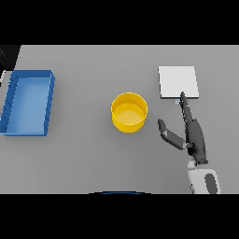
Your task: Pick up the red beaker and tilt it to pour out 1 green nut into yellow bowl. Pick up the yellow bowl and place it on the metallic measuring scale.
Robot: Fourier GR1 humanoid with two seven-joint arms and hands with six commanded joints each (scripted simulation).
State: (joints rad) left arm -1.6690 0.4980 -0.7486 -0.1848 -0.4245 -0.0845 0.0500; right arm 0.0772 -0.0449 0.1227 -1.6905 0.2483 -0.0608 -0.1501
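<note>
– So, what is the table [84, 158] like?

– It is grey and flat, and it fills almost the whole view. At the top left corner there is a dark bit past the table's edge. I cannot tell what that dark bit is.

– What sits on the table?

– A yellow bowl [129, 112] stands near the middle. It is upright, and nothing touches it. I cannot make out a nut inside it; the bottom just looks yellow. A blue tray [28, 102] lies far to the left, well apart from the bowl. Its left side is close to the edge of the view. A flat pale square [178, 82] lies at the upper right. That may be the measuring scale, but it looks white more than shiny.

– Where is the hand?

– The right hand [193, 135] comes up from the lower right. Its fingers are straight and spread, holding nothing. One long finger [184, 102] points up and reaches the near edge of the pale square. The thumb [165, 132] sticks out to the left, toward the bowl, but does not touch it.

– Is anything hard to see?

– A tiny mark sits by the fingertip at the square's edge. It is too small to tell what it is.
</note>
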